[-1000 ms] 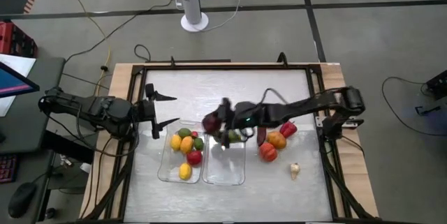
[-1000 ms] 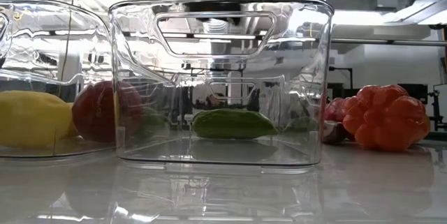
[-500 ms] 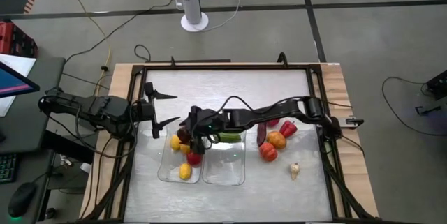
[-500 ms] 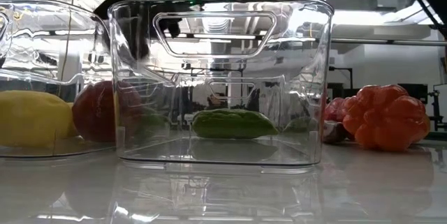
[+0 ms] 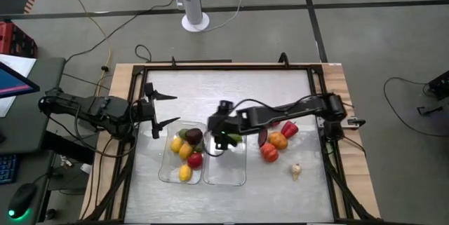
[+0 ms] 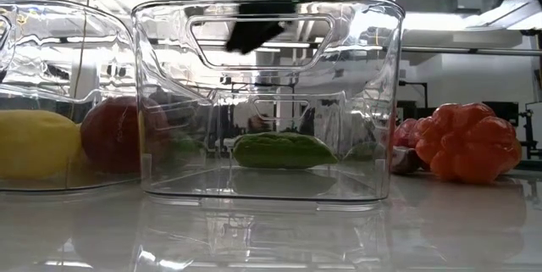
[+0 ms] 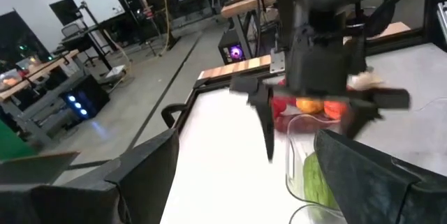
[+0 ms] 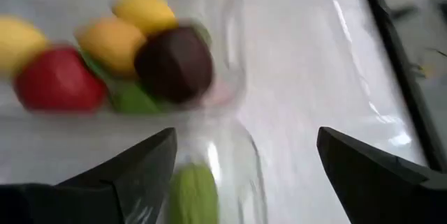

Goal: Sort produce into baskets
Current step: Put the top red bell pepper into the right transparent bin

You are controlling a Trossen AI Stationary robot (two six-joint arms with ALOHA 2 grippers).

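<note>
Two clear baskets stand side by side: the left basket (image 5: pixel 165 172) and the right basket (image 5: pixel 226 172). The left one holds yellow, orange, red and green pieces and a dark maroon piece (image 5: pixel 193 137), also in the right wrist view (image 8: pixel 174 62). A green piece (image 5: pixel 232 138) lies in the right basket (image 6: pixel 284 149). My right gripper (image 5: pixel 216 137) hovers open and empty over the right basket's far left corner (image 8: pixel 244 137). My left gripper (image 5: pixel 163 111) waits open and empty left of the baskets.
Loose produce lies on the table right of the baskets: a red pepper (image 5: pixel 289 129), an orange piece (image 5: pixel 278 141), a red-orange piece (image 5: pixel 269 153), a dark maroon piece (image 5: pixel 262 138) and a whitish garlic (image 5: pixel 295 172). A dark frame (image 5: pixel 319 92) edges the table.
My right gripper has carried the dark maroon piece toward the table's left, over the left basket, and let it go. The piece now lies in the left basket on the other produce. The gripper has come back toward the right, over the right basket.
</note>
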